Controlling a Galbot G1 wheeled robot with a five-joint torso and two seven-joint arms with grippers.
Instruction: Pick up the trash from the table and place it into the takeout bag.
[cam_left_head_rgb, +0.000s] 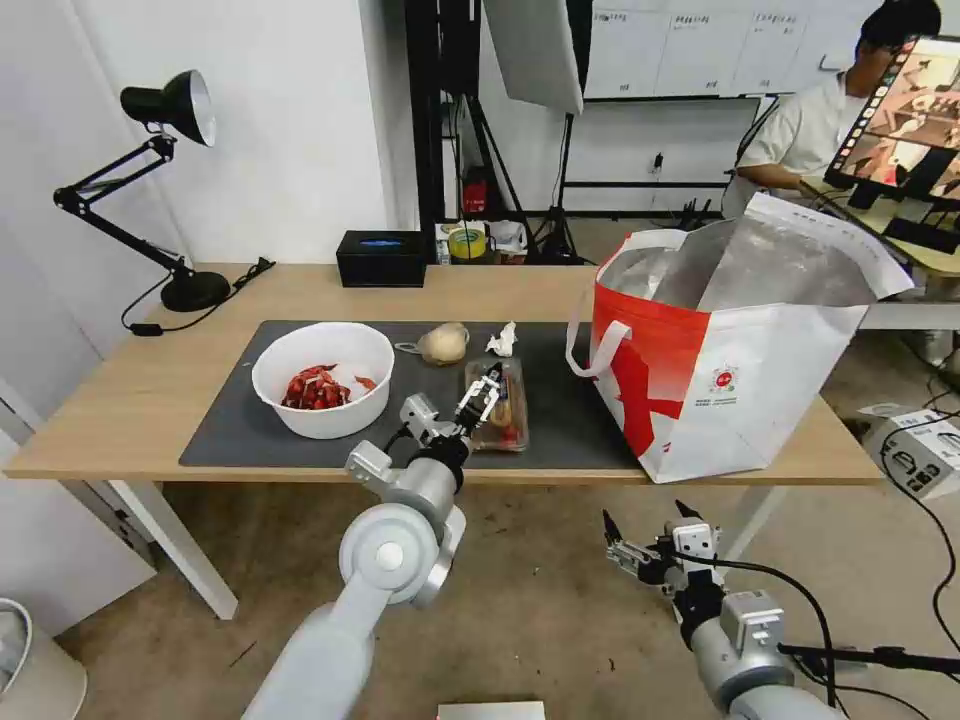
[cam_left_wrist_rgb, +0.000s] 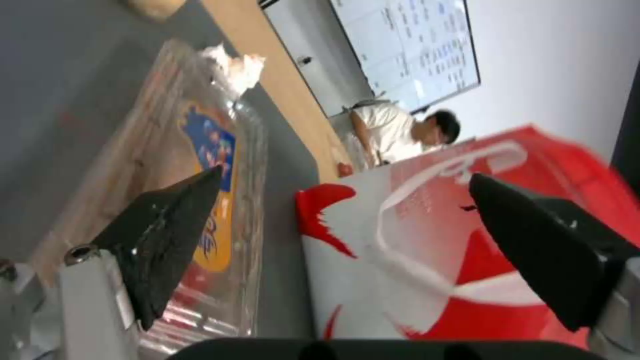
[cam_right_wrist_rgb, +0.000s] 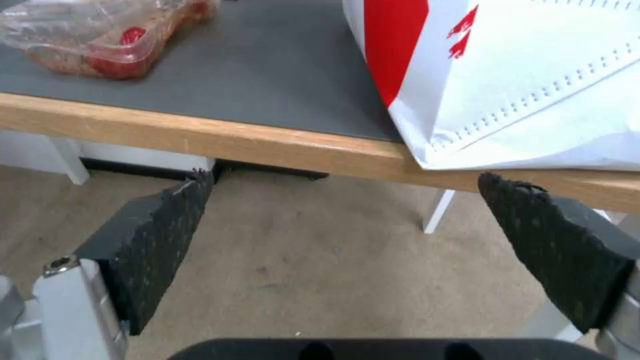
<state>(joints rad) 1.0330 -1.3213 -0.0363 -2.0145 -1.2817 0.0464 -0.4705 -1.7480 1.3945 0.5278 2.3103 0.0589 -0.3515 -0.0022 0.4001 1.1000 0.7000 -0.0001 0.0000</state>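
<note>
A long light-wood counter (cam_left_head_rgb: 140, 400) on white legs stands against a white wall, over a brownish floor. A dark grey mat (cam_left_head_rgb: 570, 400) covers most of its middle. At the back left sits a black desk lamp (cam_left_head_rgb: 160, 180); a black tissue box (cam_left_head_rgb: 381, 258) rests near the back edge.

On the mat's left part is a white bowl (cam_left_head_rgb: 322, 378) holding red scraps. Behind and to its right lies a beige lump (cam_left_head_rgb: 443, 343), and just right of that a crumpled tissue (cam_left_head_rgb: 502, 340). In front of these lies a clear tray (cam_left_head_rgb: 510, 405) with leftovers, its long axis running from the counter's front edge toward the back. The red-and-white bag (cam_left_head_rgb: 730, 380) stands upright on the counter's right end, mouth open, silver lining showing, one white strap hanging toward the tray.

The left hand (cam_left_head_rgb: 483, 395) reaches over the front edge, above the tray's left side, jaws spread wide and gripping nothing. In the left wrist view one finger (cam_left_wrist_rgb: 167, 225) lies over the tray (cam_left_wrist_rgb: 200, 165), with the bag (cam_left_wrist_rgb: 413, 260) beyond the other.

The right hand (cam_left_head_rgb: 650, 522) hangs low in front of the counter, below the bag's near corner, also spread open and empty.
</note>
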